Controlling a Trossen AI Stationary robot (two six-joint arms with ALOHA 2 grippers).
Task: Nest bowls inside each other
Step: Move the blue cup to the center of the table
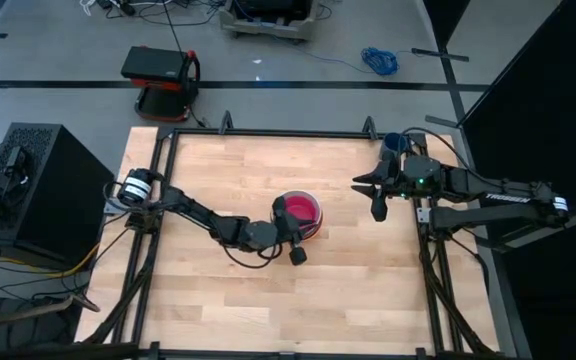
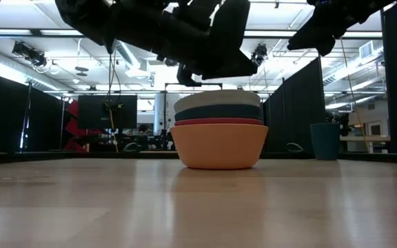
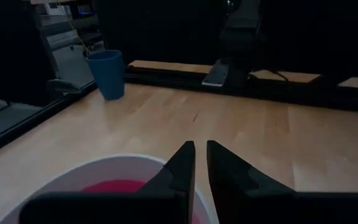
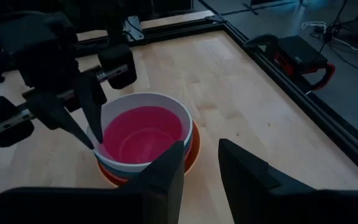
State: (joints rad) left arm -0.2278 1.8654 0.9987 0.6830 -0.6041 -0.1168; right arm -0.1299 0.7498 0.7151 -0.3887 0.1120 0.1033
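The left gripper (image 4: 82,115) is seen nearly closed, its tips at the rim of the magenta-pink plastic bowl (image 4: 143,134), empty. That bowl sits topmost in the stack of round plastic bowls (image 2: 219,134) at the middle of the wooden table (image 1: 218,170). A straight upward lift is advised, so the nested stack is not dragged. The right gripper (image 1: 376,190), partly open and empty, is parked near the table's right edge.

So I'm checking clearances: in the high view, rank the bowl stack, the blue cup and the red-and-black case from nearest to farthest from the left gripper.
1. Bowl stack, right beside the left gripper.
2. Blue cup, back right corner.
3. Red-and-black case, on the floor beyond the table.
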